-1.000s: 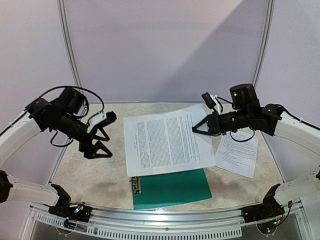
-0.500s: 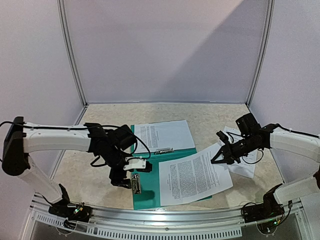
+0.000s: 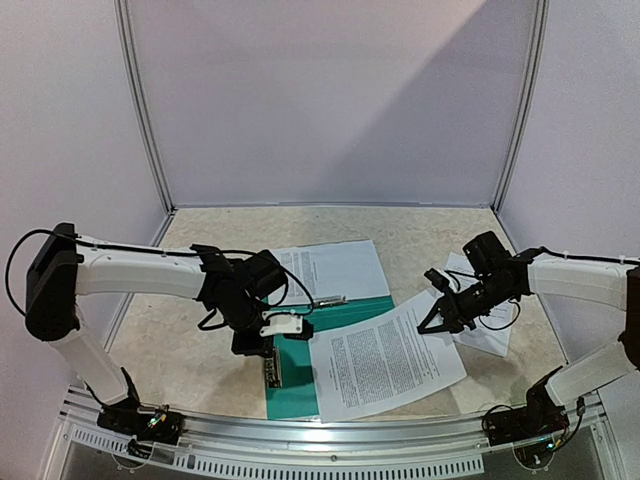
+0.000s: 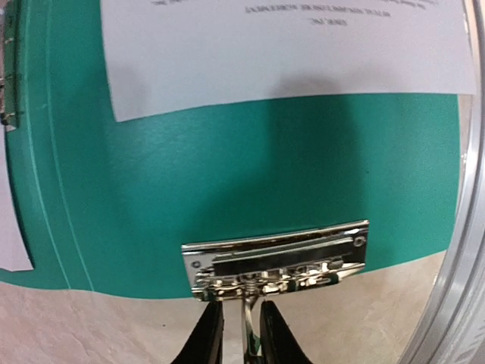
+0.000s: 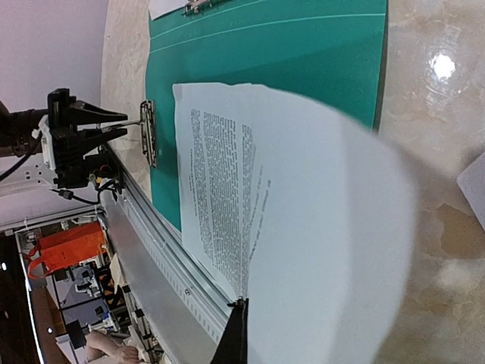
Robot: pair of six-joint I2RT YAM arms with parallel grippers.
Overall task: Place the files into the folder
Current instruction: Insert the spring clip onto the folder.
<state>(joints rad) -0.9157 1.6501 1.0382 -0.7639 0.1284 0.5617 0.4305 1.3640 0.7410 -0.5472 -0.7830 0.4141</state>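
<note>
The counter (image 3: 190, 345) is a pale beige, marble-patterned slab across the middle of the frame, with a metal rail (image 3: 330, 440) along its near edge. A teal-green folder (image 3: 295, 392) lies flat on it, low and centre. One printed sheet (image 3: 325, 268) lies at the folder's far edge, centre frame. A second sheet (image 3: 490, 335) rests on the bare counter at the right. A third sheet (image 3: 385, 360) covers the folder's right half, its lower right corner reaching past the folder over the counter.

Pale lilac walls (image 3: 330, 100), metal corner posts (image 3: 140, 105), beige marbled tabletop (image 3: 430, 225), aluminium front rail (image 3: 330, 436)
</note>
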